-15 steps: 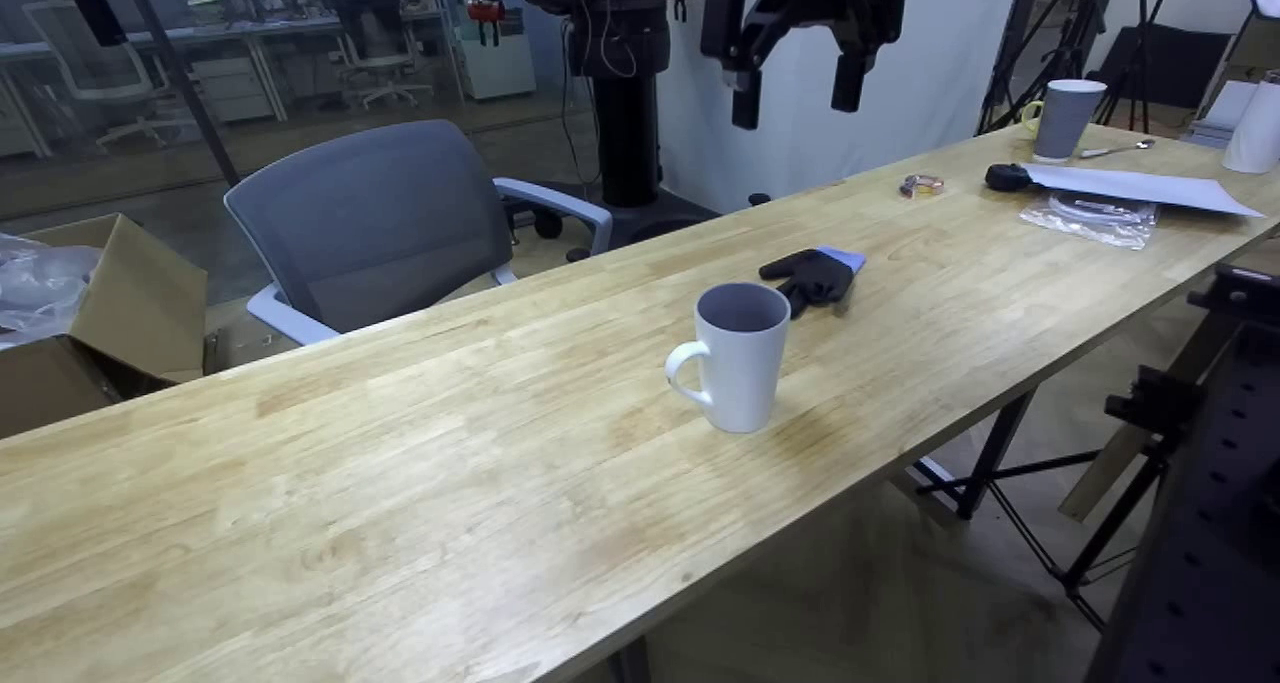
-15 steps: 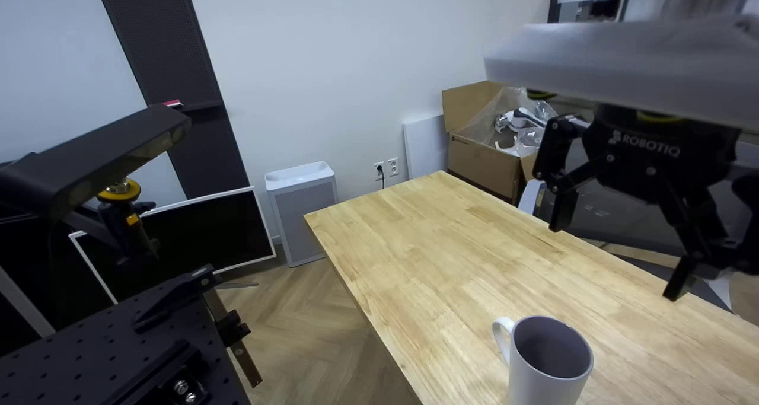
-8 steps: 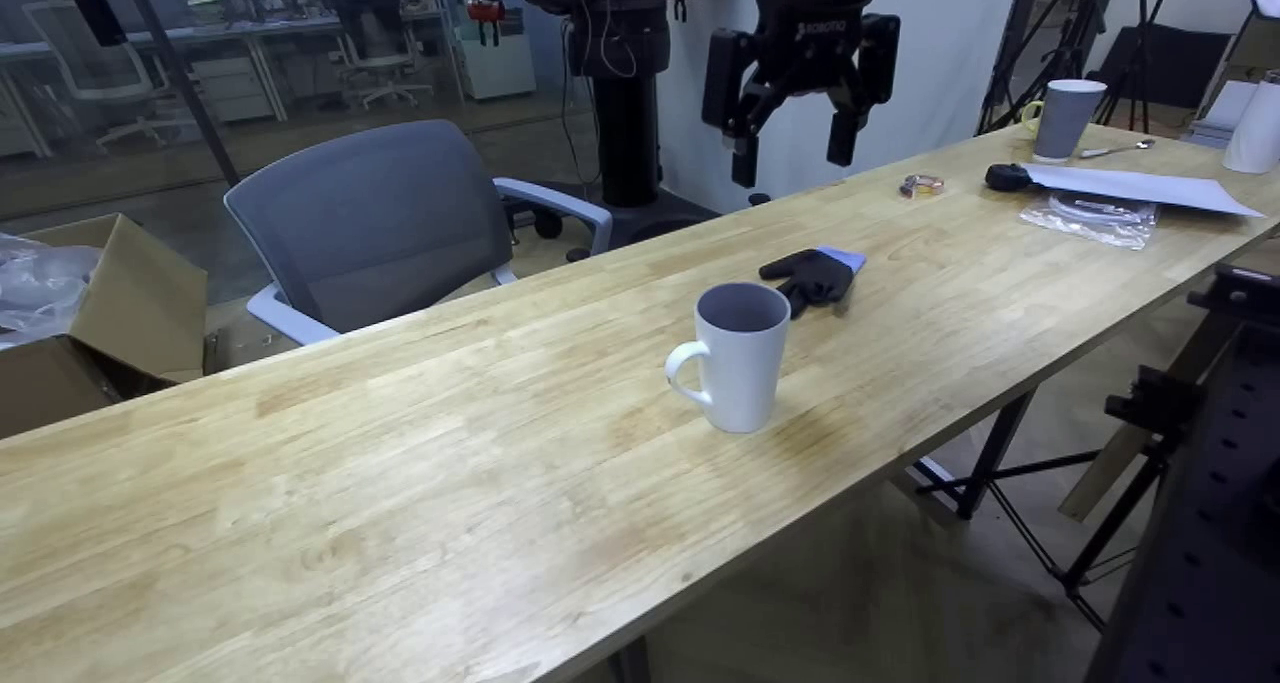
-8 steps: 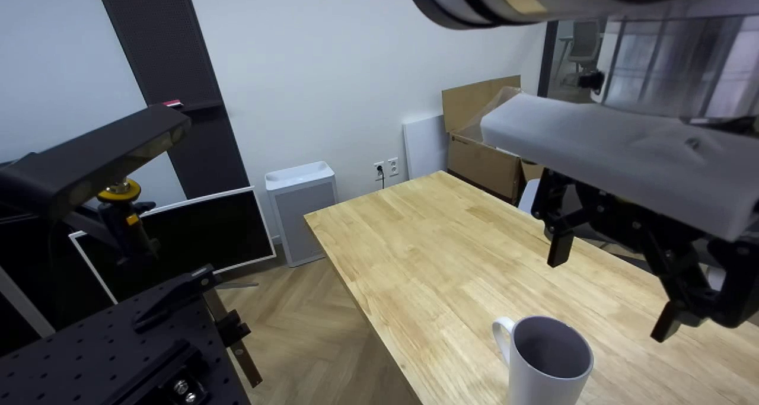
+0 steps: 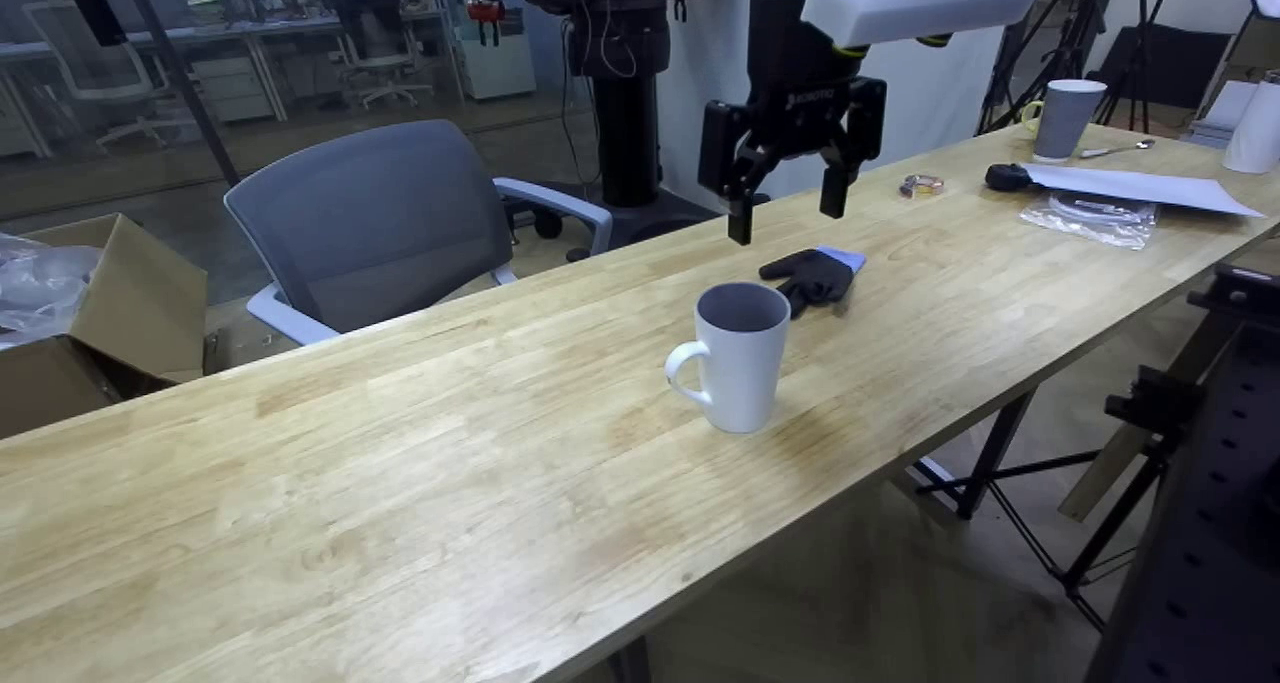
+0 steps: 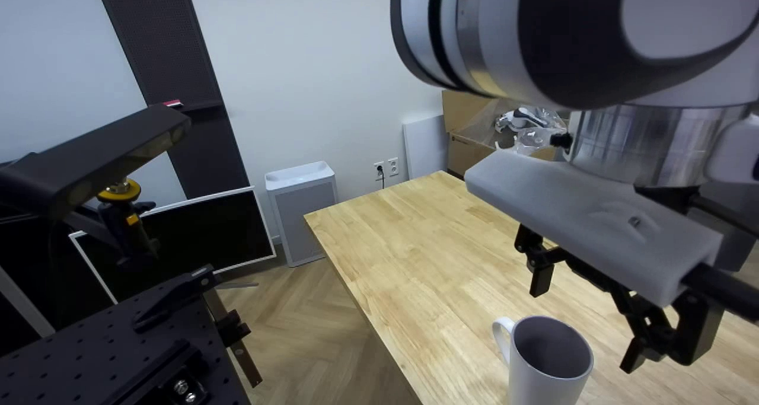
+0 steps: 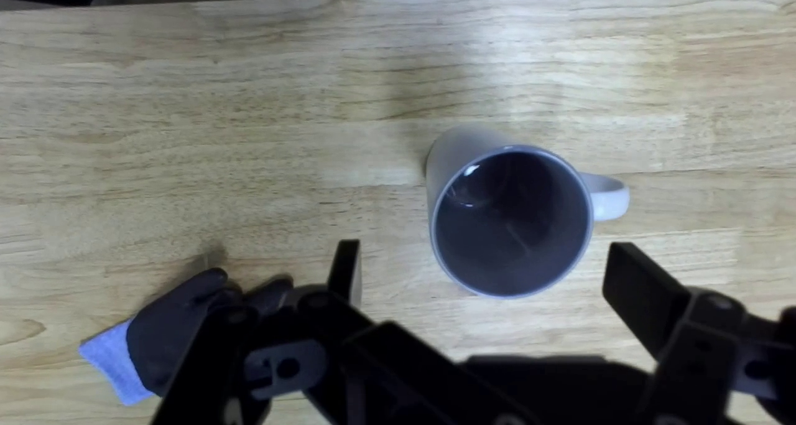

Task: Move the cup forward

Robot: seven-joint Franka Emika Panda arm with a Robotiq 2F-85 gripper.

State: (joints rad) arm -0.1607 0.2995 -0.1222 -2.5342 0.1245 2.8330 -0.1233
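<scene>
The pincer (image 5: 786, 213) hangs above the tabletop (image 5: 400, 463) with its jaws spread wide, grasping nothing. In the wrist view it enters from the bottom; the cup (image 7: 513, 221) stands upright right of centre, within the jaws' span across the frame but mostly higher up, so the reach probably must run toward the top of that view, then down the cup's tall axis. Its handle (image 7: 611, 206) points right, where it may meet a jaw. A glove (image 7: 163, 335) lies lower left.

Soft glare whitens the table (image 5: 420, 463); the wrist view's hand (image 7: 485, 269) is blurred.
</scene>
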